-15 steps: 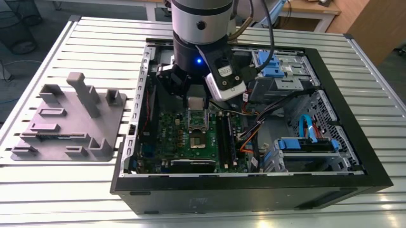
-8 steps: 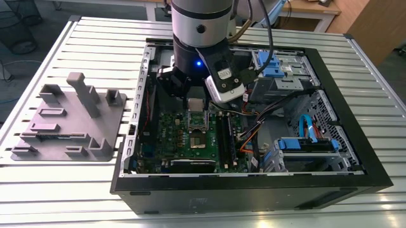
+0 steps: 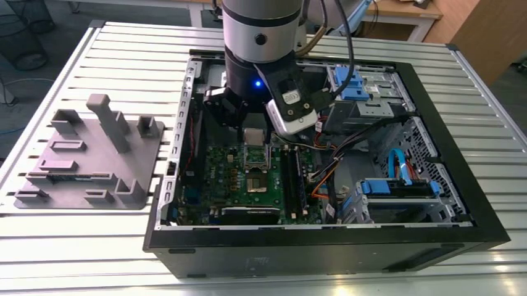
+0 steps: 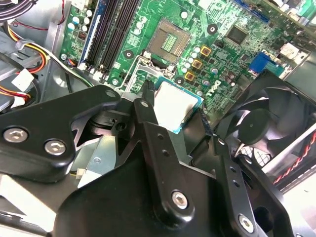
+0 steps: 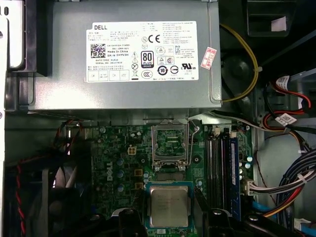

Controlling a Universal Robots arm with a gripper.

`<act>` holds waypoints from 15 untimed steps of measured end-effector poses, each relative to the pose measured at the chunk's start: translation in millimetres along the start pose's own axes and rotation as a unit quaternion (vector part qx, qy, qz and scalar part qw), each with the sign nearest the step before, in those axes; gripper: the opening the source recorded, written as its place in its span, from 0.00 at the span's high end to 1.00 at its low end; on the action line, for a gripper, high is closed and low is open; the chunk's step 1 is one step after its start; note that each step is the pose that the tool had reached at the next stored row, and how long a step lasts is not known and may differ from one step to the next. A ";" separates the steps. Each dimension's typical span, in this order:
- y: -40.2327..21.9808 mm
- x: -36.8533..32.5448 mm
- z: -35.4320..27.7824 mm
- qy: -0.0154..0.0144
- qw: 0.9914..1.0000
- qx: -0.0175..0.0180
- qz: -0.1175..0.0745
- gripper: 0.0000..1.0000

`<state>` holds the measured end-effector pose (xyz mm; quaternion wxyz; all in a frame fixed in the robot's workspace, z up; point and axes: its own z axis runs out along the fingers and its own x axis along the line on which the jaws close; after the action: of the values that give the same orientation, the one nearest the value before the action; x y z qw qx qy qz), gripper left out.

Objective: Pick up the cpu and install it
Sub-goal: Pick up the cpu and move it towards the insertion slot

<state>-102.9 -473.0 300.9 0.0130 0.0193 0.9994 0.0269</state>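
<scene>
The cpu (image 5: 169, 205), a small square chip with a silvery lid and a green rim, hangs above the green motherboard (image 5: 118, 168). My gripper (image 5: 170, 219) is shut on the cpu, one black finger (image 4: 146, 98) against each side edge. The cpu (image 4: 174, 104) sits a short way from the open socket (image 4: 170, 42), whose dark metal frame (image 5: 170, 143) is flipped up. In the exterior view the gripper (image 3: 253, 132) reaches down into the open computer case (image 3: 461, 185), with the cpu (image 3: 254, 137) just over the socket (image 3: 257, 163).
A grey power supply (image 5: 123, 54) lies beyond the socket. Memory sticks (image 5: 222, 168) run along one side of the socket and a black fan (image 4: 261, 128) sits on the other. Coloured cables (image 5: 291, 182) and blue drive bays (image 3: 354, 83) crowd the case. A grey fixture (image 3: 86, 154) rests on the table at the exterior view's left.
</scene>
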 end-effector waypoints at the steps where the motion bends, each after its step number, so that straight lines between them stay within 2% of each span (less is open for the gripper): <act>1: 0.0 0.0 0.4 0.000 1.000 0.000 0.000 0.53; 15: -0.6 0.3 9.9 -0.001 1.000 0.000 0.000 0.53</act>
<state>-103.0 -473.0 291.0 0.0141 0.0192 0.9994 0.0270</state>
